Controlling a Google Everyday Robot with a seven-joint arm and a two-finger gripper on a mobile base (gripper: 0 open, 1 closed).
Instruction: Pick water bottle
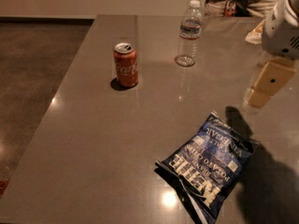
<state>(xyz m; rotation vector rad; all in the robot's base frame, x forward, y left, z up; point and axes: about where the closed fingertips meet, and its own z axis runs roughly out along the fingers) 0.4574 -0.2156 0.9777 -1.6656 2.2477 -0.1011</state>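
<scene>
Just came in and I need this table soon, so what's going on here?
The robot's pincer hangs above the table's right side, touching nothing. The water bottle stands upright at the far end, untouched and apart from the pincer. A Coca-Cola can stands nearer the left edge, and a blue potato chip bag lies closest to the camera.
</scene>
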